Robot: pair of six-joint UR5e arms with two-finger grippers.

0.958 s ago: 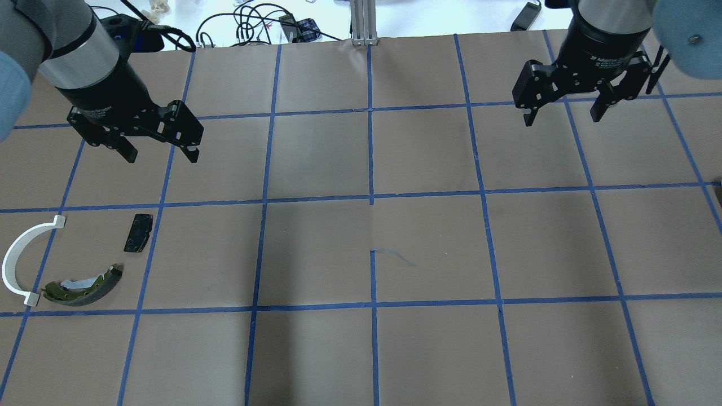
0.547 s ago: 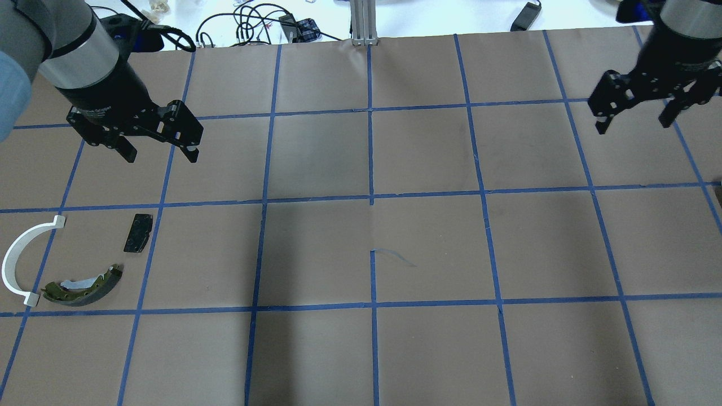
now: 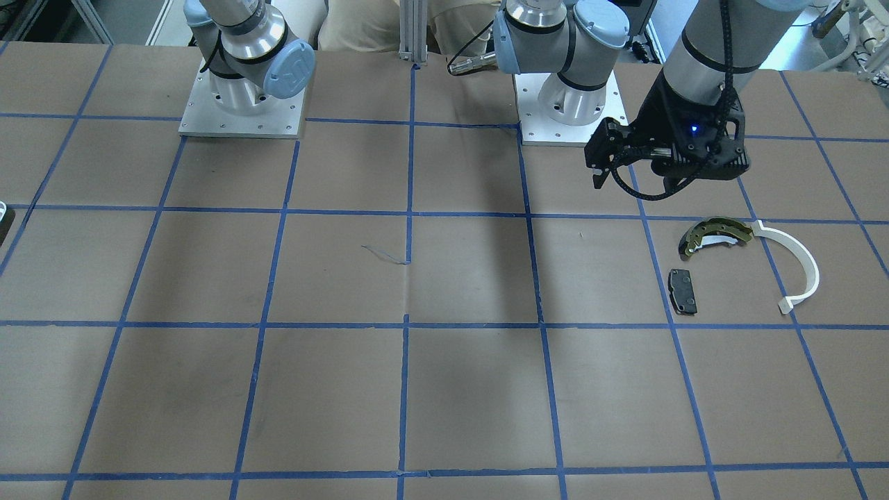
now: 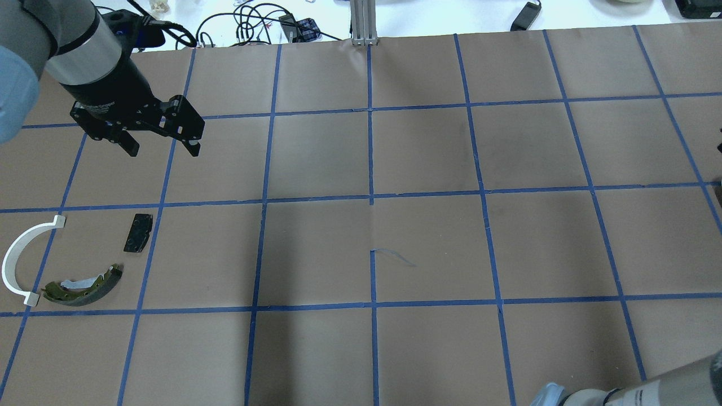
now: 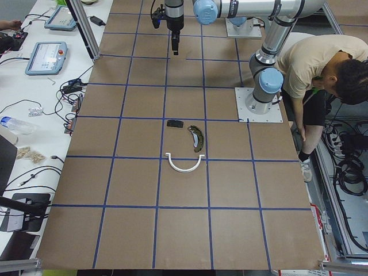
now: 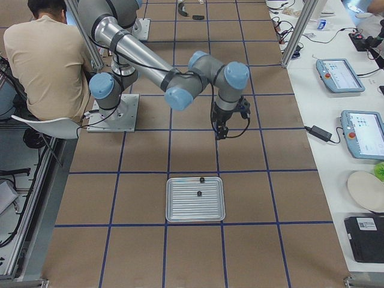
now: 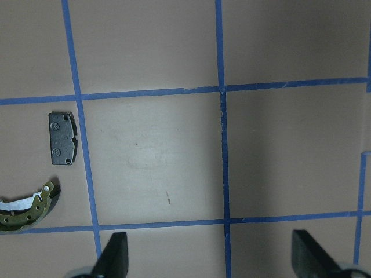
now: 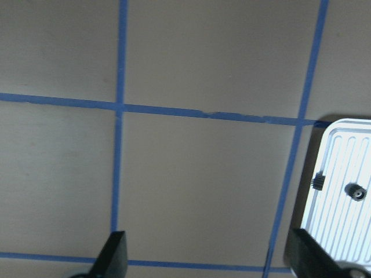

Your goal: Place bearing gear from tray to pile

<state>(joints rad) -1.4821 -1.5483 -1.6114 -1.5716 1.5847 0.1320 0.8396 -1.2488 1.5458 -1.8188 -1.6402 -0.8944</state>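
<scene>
The silver tray (image 6: 180,207) lies on the table near the robot's right end and shows at the right edge of the right wrist view (image 8: 336,231). Two small dark parts lie in it: a round one (image 8: 355,190) (image 6: 198,193) and a smaller one (image 8: 317,183) at the rim. My right gripper (image 8: 208,260) (image 6: 221,133) is open and empty, above the table beside the tray. The pile lies far off: brake shoe (image 4: 84,285), white arc (image 4: 17,262), black pad (image 4: 138,232). My left gripper (image 4: 163,148) (image 7: 211,260) hovers open and empty beyond the pile.
A person (image 6: 42,60) sits behind the robot bases. Cables (image 4: 254,25) and an aluminium post (image 4: 361,22) stand at the table's far edge. Tablets (image 6: 339,75) lie on a side bench. Blue tape lines grid the brown table cover.
My right gripper has moved to the right and left the overhead view. My left gripper has barely shifted. The pile has not moved.
</scene>
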